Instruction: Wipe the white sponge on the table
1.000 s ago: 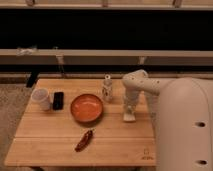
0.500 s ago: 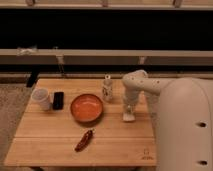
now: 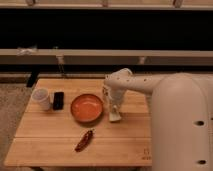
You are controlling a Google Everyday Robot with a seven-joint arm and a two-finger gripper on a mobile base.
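The table (image 3: 55, 135) is a pale wooden top of joined planks with visible grain, rectangular, with a small dark mark near its front right corner. On its left part stands a white cylindrical cup (image 3: 41, 98), and just beside it lies a flat black rectangular block (image 3: 58, 100) with a matte face. Near the middle sits a round orange bowl (image 3: 87, 108), smooth and shallow, and in front of it lies a dark red, wrinkled, elongated thing (image 3: 84, 140) set on a slant. A small white bottle (image 3: 105, 93) shows partly behind the arm. The arm (image 3: 145, 85) is smooth, off-white and rounded, reaching in from the bulky white body on the right and bending down just right of the bowl. The gripper (image 3: 115, 111) points straight down over the table, its tip on the sponge (image 3: 115, 118), a small flat off-white piece held a little above the wood just beside the bowl's right rim. The fingers are clamped on the sponge. The sponge's long axis seems to run roughly from front to back of the table, though most of it is hidden under the gripper.
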